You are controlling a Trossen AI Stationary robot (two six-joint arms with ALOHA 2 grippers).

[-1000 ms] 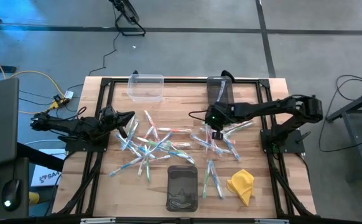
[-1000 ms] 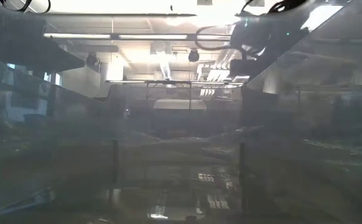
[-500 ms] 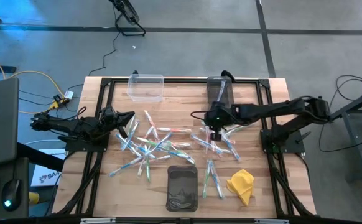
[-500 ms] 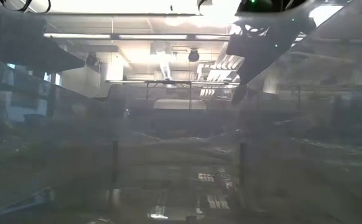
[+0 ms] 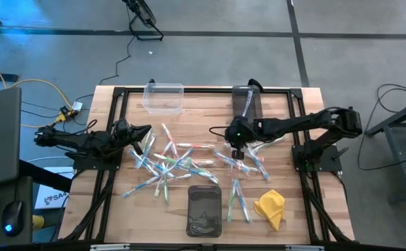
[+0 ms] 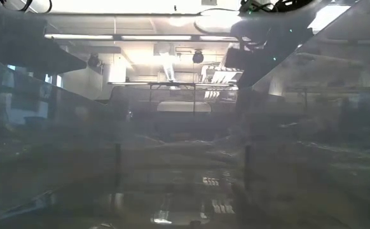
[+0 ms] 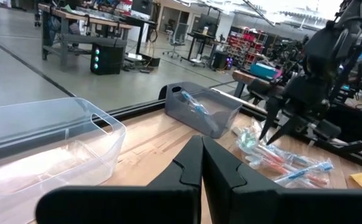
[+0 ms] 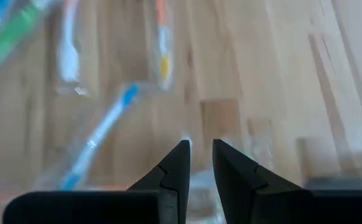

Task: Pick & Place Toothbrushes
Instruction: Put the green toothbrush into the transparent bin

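Wooden slatted table (image 5: 210,132) under right gripper (image 8: 196,163); fingers slightly parted, seemingly empty. Centre over one blue-accented white plastic toothbrush (image 8: 100,140), descend straight. Left gripper (image 7: 201,163) waits clenched.

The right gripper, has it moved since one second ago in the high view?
Yes. The right gripper moved slightly toward the dark bin at the table's far edge.

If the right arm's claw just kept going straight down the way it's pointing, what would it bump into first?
Probably a wrapped toothbrush from the scattered pile, or the bare wooden table beside it. The right gripper points down at the tabletop with its fingers slightly apart; depth is hard to judge.
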